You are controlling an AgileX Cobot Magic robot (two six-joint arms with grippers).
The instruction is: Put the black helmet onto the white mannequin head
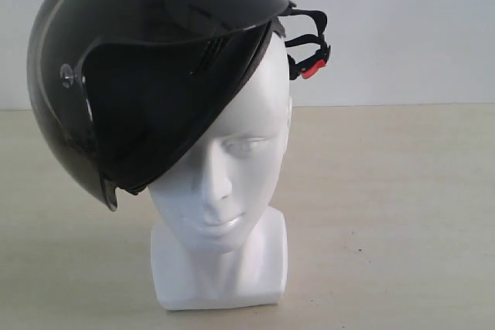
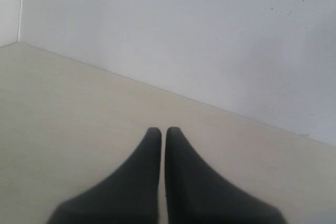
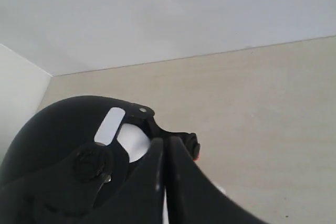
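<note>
black helmet [image 1: 139, 36] sits cocked on white mannequin head [image 1: 224, 168], tipped to view-left. tinted visor hangs beside the face, face mostly uncovered. chin strap with red buckle [image 1: 313, 69] sticks out view-right. head upright on surface [image 1: 402, 229].

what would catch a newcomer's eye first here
The black helmet sits crooked on the white mannequin head, tipped to one side so its visor covers part of the face. A red buckle on the chin strap sticks out behind the head, bright against the pale wall.
</note>
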